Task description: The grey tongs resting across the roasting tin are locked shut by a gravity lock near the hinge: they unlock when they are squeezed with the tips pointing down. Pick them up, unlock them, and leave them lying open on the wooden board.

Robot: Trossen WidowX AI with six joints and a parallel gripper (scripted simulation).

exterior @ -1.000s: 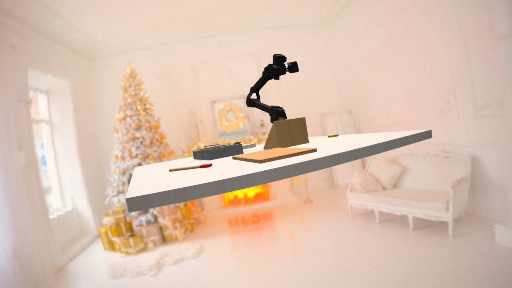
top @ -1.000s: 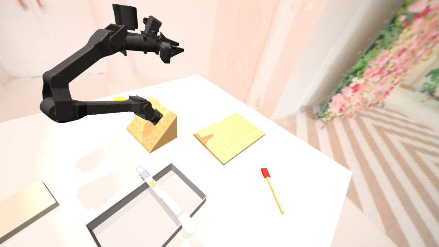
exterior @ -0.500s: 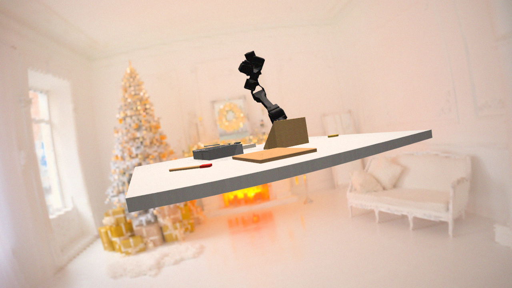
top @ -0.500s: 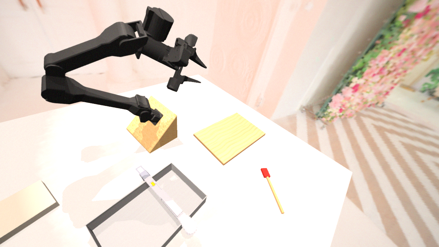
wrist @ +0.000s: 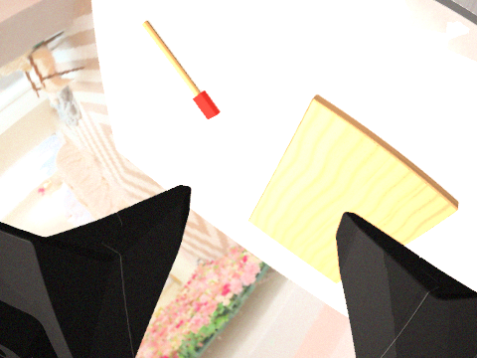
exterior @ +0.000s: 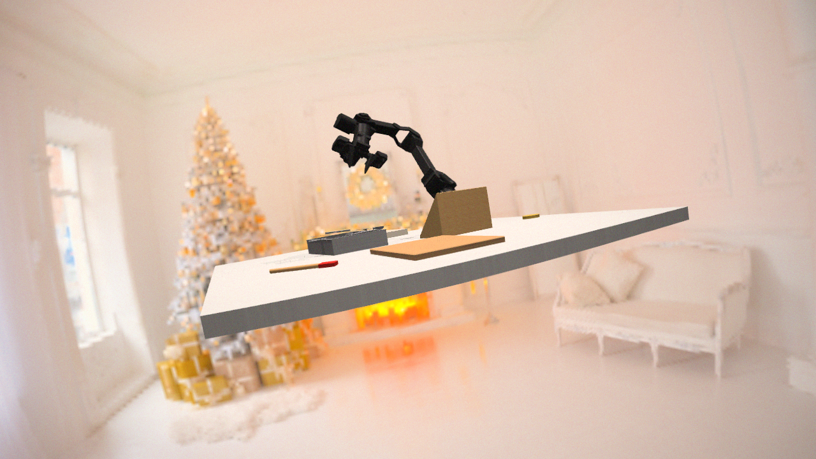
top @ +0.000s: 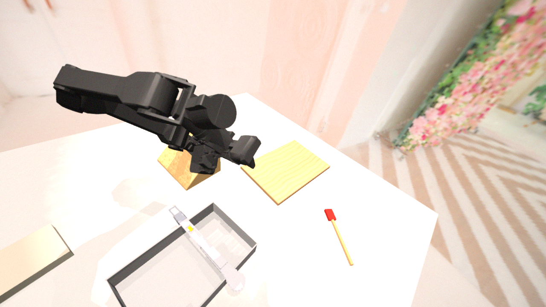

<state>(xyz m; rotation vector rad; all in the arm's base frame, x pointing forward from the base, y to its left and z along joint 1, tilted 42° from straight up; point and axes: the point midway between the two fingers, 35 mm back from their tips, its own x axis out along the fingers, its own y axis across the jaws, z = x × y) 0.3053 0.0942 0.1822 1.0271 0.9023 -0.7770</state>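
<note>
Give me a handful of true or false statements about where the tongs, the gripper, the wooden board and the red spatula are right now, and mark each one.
1. The grey tongs lie across the roasting tin. True.
2. The gripper grips the tongs. False: its fingers are apart with nothing between them, high above the table.
3. The wooden board has the tongs on it. False: nothing lies on it.
4. The red spatula lies on the table, outside the tin. True.
5. The wrist view shows the board and the spatula below the gripper. True.
</note>
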